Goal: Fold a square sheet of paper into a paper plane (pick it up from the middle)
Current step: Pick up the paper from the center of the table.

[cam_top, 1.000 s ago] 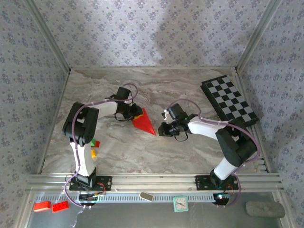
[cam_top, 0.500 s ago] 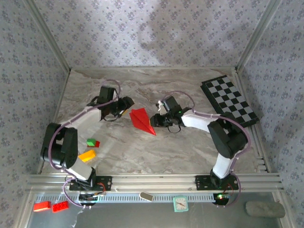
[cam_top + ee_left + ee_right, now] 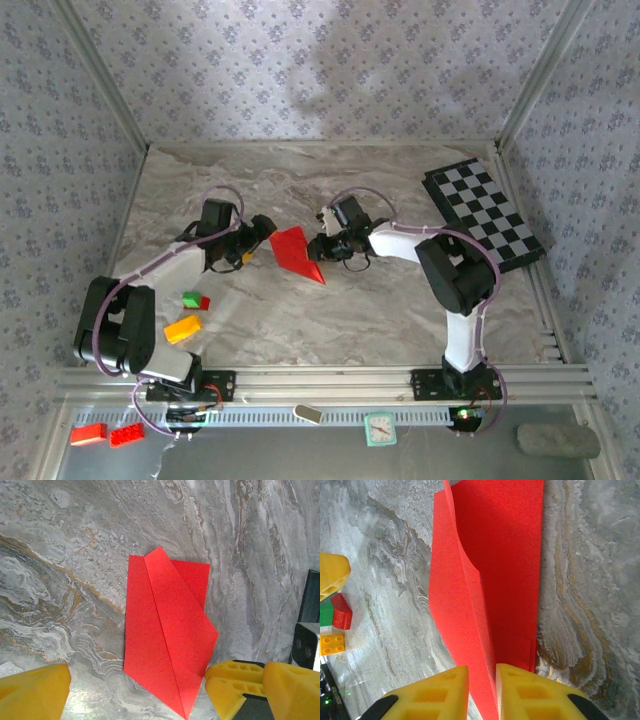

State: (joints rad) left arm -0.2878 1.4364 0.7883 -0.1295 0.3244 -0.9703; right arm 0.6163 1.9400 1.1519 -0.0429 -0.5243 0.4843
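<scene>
Top external view had the folded red paper [image 3: 297,254] lying mid-table. Left gripper [image 3: 137,680] stood wide apart just left of it; right gripper [image 3: 482,672] straddled its raised crease, fingers nearly together, grip impossible to tell.

The top external camera looks down from above and behind the arm bases, taking in the whole desk [image 3: 380,320]. Both wrist cameras face down close over it from opposite sides, sharing the paper plane [image 3: 167,655].
</scene>
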